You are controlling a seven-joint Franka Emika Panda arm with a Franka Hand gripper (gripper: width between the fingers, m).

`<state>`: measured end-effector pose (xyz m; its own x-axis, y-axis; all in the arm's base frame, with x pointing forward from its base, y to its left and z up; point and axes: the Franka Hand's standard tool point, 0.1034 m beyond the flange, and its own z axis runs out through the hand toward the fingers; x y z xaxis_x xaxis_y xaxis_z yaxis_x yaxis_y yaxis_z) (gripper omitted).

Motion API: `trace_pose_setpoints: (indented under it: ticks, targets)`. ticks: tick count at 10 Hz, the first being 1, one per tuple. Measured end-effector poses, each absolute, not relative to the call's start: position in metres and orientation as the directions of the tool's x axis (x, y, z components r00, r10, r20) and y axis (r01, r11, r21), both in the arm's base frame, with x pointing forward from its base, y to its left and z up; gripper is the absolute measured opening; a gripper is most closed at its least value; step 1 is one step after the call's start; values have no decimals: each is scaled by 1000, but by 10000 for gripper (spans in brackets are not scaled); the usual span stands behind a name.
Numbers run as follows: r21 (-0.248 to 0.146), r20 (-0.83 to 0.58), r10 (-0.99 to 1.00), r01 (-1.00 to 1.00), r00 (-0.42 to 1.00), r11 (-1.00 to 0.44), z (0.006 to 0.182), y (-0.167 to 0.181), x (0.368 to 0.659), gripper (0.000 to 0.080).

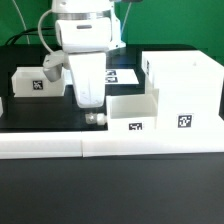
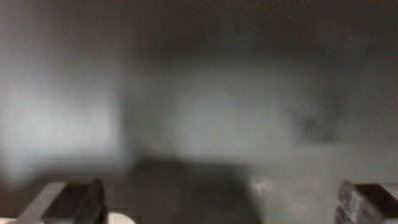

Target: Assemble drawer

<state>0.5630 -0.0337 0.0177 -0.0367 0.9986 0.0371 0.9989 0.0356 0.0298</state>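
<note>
1. White robot arm (image 1: 82, 30): comes down from the top of the exterior view, over the middle of the black counter (image 1: 35, 112).
2. Claw (image 1: 93, 117): hangs low over the counter, pointing straight down. It is just beside the nearer tray, on that tray's exterior-view left. Whether it touches the tray cannot be told.
3. Claw state, wrist view: the claw (image 2: 217, 205) is released. Its two dark fingers (image 2: 71, 202) stand wide apart with nothing gripped between them. The rest of this view is a blurred grey surface.
4. White plastic hollow cubic case (image 1: 185, 88): the large drawer body, upright on the counter at the exterior view's right. It has a black-and-white square tag low on its front face.
5. Small white plastic open tray (image 1: 130, 108): sits just beside the case, on the case's exterior-view left, between the case and the claw. A square tag shows on its front wall.
6. Second small white tray (image 1: 35, 80): stands well apart from the case, at the exterior view's left and farther back. It also carries a tag.
7. Marker board (image 1: 122, 75): lies flat on the counter behind the claw, partly hidden by the arm.
8. Long low white border bars (image 1: 60, 146): run across the front edge of the counter, in front of all the parts.
</note>
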Motion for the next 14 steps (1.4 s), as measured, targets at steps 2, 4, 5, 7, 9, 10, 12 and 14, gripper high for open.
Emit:
trace_pose_setpoints:
  ticks: [2,4,5,7,9,10,12,14]
  targets:
    - [30,31,999,999,11,-12,20,-31,564,648]
    - [23,31,999,999,38,-39,21,-30,565,648]
    - [22,31,999,999,39,-40,20,-30,565,648]
    - [22,31,999,999,40,-40,20,-30,565,648]
    - [31,18,999,999,-43,43,23,-32,569,648]
    - [26,10,998,998,-59,59,26,-33,574,648]
    - [25,-9,996,996,-90,90,33,-32,586,648]
    - [19,-8,996,996,-86,87,31,-34,583,648]
